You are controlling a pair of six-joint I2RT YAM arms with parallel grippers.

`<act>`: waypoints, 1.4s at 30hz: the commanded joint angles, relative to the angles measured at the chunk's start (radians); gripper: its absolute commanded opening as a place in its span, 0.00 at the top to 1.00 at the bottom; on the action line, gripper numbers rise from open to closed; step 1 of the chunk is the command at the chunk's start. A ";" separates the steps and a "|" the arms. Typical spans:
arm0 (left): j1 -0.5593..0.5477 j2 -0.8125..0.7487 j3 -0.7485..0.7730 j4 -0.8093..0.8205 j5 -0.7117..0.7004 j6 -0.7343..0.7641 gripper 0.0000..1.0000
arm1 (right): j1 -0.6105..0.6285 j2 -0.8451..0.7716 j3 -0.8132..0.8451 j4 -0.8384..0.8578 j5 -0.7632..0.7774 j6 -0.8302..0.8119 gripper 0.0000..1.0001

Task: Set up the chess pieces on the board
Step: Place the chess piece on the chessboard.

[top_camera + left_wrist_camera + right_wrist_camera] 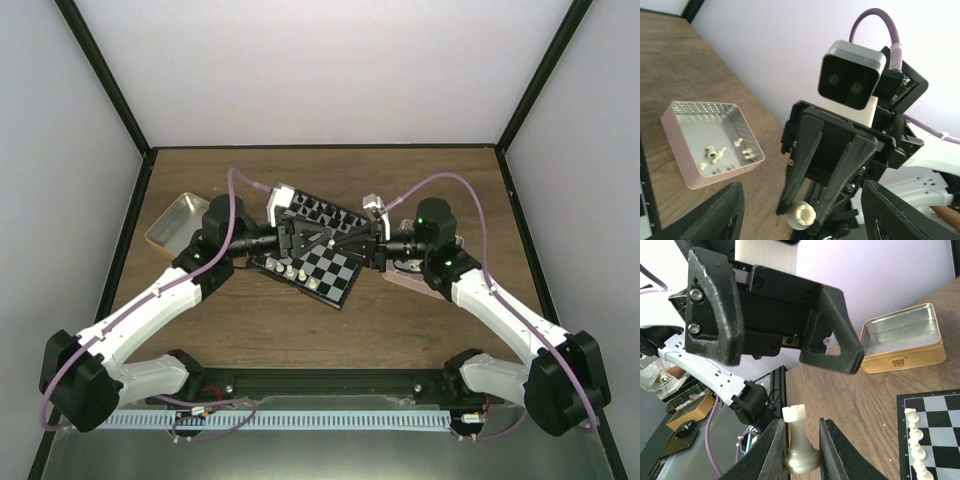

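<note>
Both grippers meet tip to tip above the board (338, 272), a black and pale grey checkered square. My right gripper (802, 427) is shut on a cream-white rook (800, 440), gripped at its base with the crenellated top pointing away. My left gripper (801, 187) faces it, open, with its fingers (715, 215) wide on either side of the rook (803, 215) and not touching it. White pieces (914, 440) line one edge of the board (940, 415). Black pieces (322, 211) stand along its far edge.
A pink square tray (685, 165) with several white pieces (712, 154) lies on the wooden table beside the right arm. A yellow-sided metal tin (902, 357) sits empty at the table's far left (178, 222). Black frame posts and white walls enclose the table.
</note>
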 commanded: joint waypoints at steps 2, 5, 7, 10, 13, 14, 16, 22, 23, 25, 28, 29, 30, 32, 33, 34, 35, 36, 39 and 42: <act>0.005 0.023 0.020 0.049 0.087 -0.087 0.41 | 0.013 0.023 0.073 0.012 -0.006 -0.037 0.80; 0.005 0.037 0.024 0.052 0.087 -0.120 0.43 | 0.014 0.040 0.090 0.004 0.008 -0.047 0.80; 0.005 0.047 0.026 0.055 0.090 -0.142 0.46 | 0.016 0.049 0.101 0.002 0.013 -0.051 0.80; 0.005 0.062 0.028 0.061 0.101 -0.166 0.54 | 0.019 0.058 0.111 0.000 0.026 -0.062 0.80; 0.006 0.074 0.031 0.066 0.105 -0.188 0.61 | 0.023 0.068 0.125 -0.017 0.040 -0.079 0.80; 0.007 0.076 0.030 0.066 0.102 -0.200 0.63 | 0.026 0.072 0.130 -0.031 0.050 -0.089 0.80; 0.017 0.082 0.029 0.067 0.098 -0.240 0.66 | 0.034 0.079 0.149 -0.070 0.083 -0.127 0.80; 0.050 0.088 0.013 0.090 0.088 -0.349 0.59 | 0.073 0.098 0.199 -0.171 0.237 -0.246 0.81; 0.053 0.093 0.018 0.084 0.089 -0.358 0.58 | 0.080 0.100 0.207 -0.180 0.260 -0.262 0.81; 0.058 0.106 0.029 0.063 0.088 -0.369 0.57 | 0.092 0.107 0.223 -0.193 0.291 -0.288 0.81; 0.070 0.122 0.049 0.018 0.082 -0.395 0.60 | 0.121 0.117 0.260 -0.227 0.364 -0.331 0.81; 0.072 0.125 0.052 0.017 0.084 -0.411 0.61 | 0.135 0.119 0.269 -0.240 0.394 -0.348 0.81; 0.076 0.128 0.053 0.015 0.084 -0.421 0.62 | 0.147 0.121 0.277 -0.250 0.422 -0.363 0.81; 0.080 0.136 0.061 0.006 0.082 -0.430 0.66 | 0.171 0.135 0.292 -0.270 0.473 -0.392 0.81; 0.081 0.140 0.066 -0.002 0.081 -0.429 0.68 | 0.180 0.142 0.300 -0.283 0.496 -0.403 0.81; 0.082 0.144 0.069 -0.008 0.080 -0.426 0.71 | 0.187 0.151 0.307 -0.293 0.515 -0.411 0.81; 0.083 0.147 0.072 -0.019 0.079 -0.420 0.73 | 0.193 0.158 0.314 -0.300 0.534 -0.416 0.81; 0.085 0.149 0.071 -0.033 0.072 -0.415 0.76 | 0.197 0.164 0.318 -0.306 0.545 -0.419 0.82; 0.089 0.151 0.066 -0.041 0.064 -0.406 0.88 | 0.204 0.170 0.321 -0.304 0.560 -0.426 0.82; 0.089 0.150 0.069 -0.049 0.057 -0.383 0.96 | 0.208 0.174 0.322 -0.303 0.572 -0.427 0.81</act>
